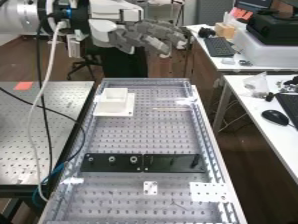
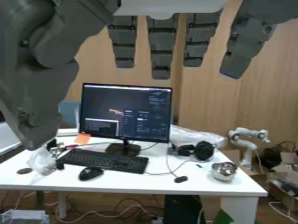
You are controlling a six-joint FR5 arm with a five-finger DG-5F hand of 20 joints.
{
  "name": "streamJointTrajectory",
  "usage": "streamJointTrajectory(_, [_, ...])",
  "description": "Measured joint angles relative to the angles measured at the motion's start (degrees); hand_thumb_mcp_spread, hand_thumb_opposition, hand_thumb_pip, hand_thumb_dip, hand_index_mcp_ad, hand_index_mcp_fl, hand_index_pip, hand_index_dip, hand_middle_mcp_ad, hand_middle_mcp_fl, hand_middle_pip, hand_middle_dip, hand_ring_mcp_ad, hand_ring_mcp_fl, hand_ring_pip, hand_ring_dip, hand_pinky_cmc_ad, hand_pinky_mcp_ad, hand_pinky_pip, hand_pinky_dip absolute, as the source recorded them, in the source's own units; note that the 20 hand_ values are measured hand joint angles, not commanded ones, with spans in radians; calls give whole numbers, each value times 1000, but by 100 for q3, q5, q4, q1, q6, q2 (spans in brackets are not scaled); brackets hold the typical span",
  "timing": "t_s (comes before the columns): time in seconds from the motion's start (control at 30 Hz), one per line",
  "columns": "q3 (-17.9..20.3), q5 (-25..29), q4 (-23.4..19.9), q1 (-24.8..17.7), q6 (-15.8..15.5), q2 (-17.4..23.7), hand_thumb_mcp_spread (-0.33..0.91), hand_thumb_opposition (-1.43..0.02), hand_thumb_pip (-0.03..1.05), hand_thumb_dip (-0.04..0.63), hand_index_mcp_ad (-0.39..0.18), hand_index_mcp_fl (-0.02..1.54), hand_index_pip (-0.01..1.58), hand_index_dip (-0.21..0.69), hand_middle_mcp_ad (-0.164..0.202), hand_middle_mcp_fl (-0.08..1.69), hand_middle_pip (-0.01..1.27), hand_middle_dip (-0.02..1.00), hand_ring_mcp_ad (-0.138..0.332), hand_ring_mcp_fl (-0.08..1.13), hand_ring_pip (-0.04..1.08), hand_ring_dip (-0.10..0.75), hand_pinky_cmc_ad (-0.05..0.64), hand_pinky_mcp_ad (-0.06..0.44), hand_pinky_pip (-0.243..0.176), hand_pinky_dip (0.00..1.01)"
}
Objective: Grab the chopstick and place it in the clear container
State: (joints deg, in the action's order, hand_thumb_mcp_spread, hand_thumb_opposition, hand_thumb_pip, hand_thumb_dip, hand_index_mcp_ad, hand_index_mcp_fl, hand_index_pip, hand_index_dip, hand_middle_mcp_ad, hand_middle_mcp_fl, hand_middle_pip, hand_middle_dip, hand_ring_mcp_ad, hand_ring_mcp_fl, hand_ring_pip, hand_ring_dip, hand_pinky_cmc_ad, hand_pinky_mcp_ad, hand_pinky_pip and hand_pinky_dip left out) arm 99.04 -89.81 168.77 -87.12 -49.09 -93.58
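Into the high view: spotting the hand [image 1: 148, 39] raised past the table [image 1: 143, 137]'s far edge, with fingers straight and apart. Catching the chopstick [image 1: 171, 109] lying crosswise near the table's far right corner, and the white container [image 1: 115, 99] near the far left. Over to the wrist view: seeing the hand [image 2: 161, 47] open, gripping nothing, with a monitor [image 2: 126, 112] and keyboard [image 2: 103, 160] beyond.

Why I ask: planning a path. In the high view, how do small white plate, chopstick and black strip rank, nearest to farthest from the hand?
1. Chopstick, bench's far end
2. Black strip, across the middle
3. Small white plate, near end
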Motion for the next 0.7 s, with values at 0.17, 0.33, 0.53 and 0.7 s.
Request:
streamJointTrajectory(0.17, [111,-111,-42,159,-82,131,194,-719,557,101,-98,110,70,251,72,164,87,377,134,16,105,197,410,316,-108,339])
streamJointTrajectory(0.33, [184,-101,-84,164,-128,194,178,-719,559,101,-113,113,70,248,66,141,94,363,134,16,110,195,410,314,-108,330])
streamJointTrajectory(0.53, [171,0,-195,148,348,194,178,-719,559,93,-110,113,73,250,70,145,96,361,134,16,108,185,412,314,-108,328])
streamJointTrajectory(0.7, [169,187,-454,76,487,182,164,-719,559,93,-98,105,70,250,79,145,96,363,134,16,108,185,412,314,-108,328])
